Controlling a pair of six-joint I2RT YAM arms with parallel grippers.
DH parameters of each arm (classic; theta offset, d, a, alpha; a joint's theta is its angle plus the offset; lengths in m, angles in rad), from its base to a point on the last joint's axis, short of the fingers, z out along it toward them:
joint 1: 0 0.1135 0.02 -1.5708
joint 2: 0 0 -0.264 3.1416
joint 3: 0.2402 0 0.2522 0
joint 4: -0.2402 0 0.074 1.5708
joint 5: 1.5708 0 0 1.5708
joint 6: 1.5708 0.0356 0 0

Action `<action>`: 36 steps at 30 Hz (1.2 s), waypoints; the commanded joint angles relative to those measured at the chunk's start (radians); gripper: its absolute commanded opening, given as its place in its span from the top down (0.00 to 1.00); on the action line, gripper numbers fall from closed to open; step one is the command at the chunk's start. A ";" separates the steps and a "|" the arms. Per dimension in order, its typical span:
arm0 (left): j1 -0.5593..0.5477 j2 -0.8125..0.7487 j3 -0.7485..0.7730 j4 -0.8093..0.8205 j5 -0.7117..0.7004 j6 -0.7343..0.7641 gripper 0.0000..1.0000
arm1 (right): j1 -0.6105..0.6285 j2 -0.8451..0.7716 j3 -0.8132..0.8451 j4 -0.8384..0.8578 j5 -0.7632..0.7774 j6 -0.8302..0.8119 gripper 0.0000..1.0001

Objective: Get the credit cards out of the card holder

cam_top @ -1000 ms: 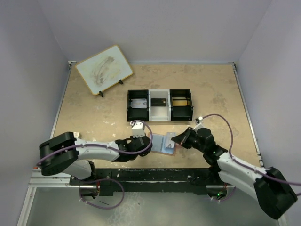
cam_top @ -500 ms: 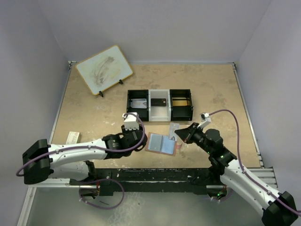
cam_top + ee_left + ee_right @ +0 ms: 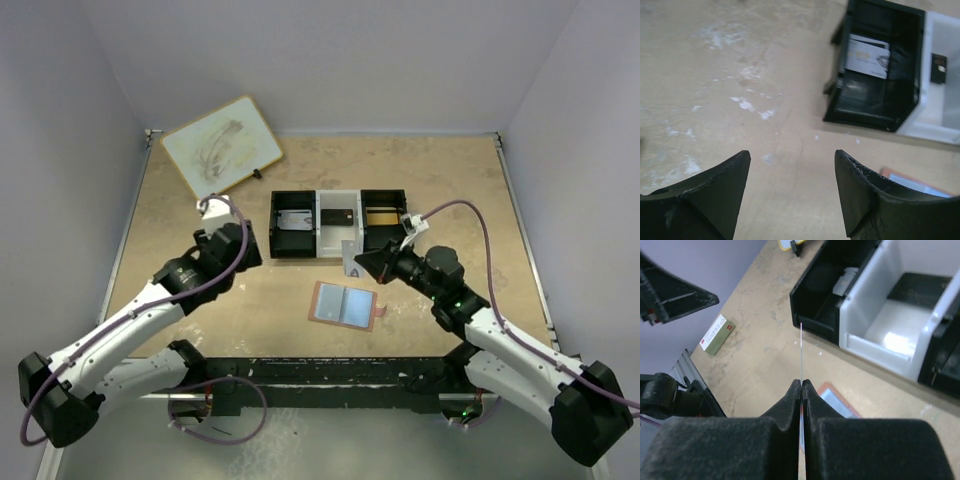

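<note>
Your tan table (image 3: 450, 180) fills the top view, closed in by pale walls. At its far left corner the white board with a wooden rim (image 3: 222, 148) stands tilted on small black feet. The smudged marks on it cannot be read.

The three-part tray (image 3: 290, 250) sits mid-table. Its left black bin holds a pale printed card (image 3: 867, 55) whose print is too blurred to read. The white middle bin holds a dark card (image 3: 337, 215), and the right black bin holds something yellowish (image 3: 385, 214) that you cannot identify from above.

The card holder (image 3: 346, 305) lies open and flat on the table just in front of the tray, grey-blue slots up. Whether any cards sit in those slots cannot be told. The left wrist view catches only one corner of it behind a finger, and the right wrist view only a sliver beside the fingers.

Your right claw (image 3: 801, 383) is pinched tight on a thin card (image 3: 801, 352), held on edge above the table between the holder and the tray's front wall. Its own camera sees that card edge-on as a bare line, so the face is hidden there.

Your left claw (image 3: 790, 156) stands wide apart and empty over bare table left of the tray. A small green-and-white box (image 3: 717, 334) lies toward the table's left side, seen only in the right wrist view.
</note>
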 commanded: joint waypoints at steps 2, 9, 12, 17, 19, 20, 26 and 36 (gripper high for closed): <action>0.212 -0.014 -0.006 -0.014 0.154 0.120 0.33 | 0.038 0.072 0.127 0.097 -0.049 -0.148 1.00; 0.444 0.039 0.044 -0.001 0.230 0.217 0.33 | 0.184 0.193 0.250 0.050 0.088 -0.311 1.00; 0.461 -0.010 0.017 0.006 0.142 0.188 0.33 | 0.206 0.288 0.349 -0.011 0.145 -0.405 1.00; 0.461 -0.159 -0.017 0.009 0.046 0.156 0.33 | 0.207 0.486 0.557 -0.095 0.186 -0.521 1.00; 0.460 -0.181 -0.025 0.016 0.046 0.156 0.32 | 0.208 0.583 0.652 -0.137 0.180 -0.577 1.00; 0.461 -0.177 -0.023 0.015 0.048 0.157 0.32 | 0.209 0.637 0.704 -0.163 0.182 -0.605 1.00; 0.461 -0.109 0.003 -0.005 0.055 0.170 0.32 | 0.221 0.892 0.939 -0.292 0.290 -0.775 1.00; 0.460 -0.137 -0.004 0.006 0.059 0.177 0.32 | 0.260 1.099 1.072 -0.283 0.364 -1.145 1.00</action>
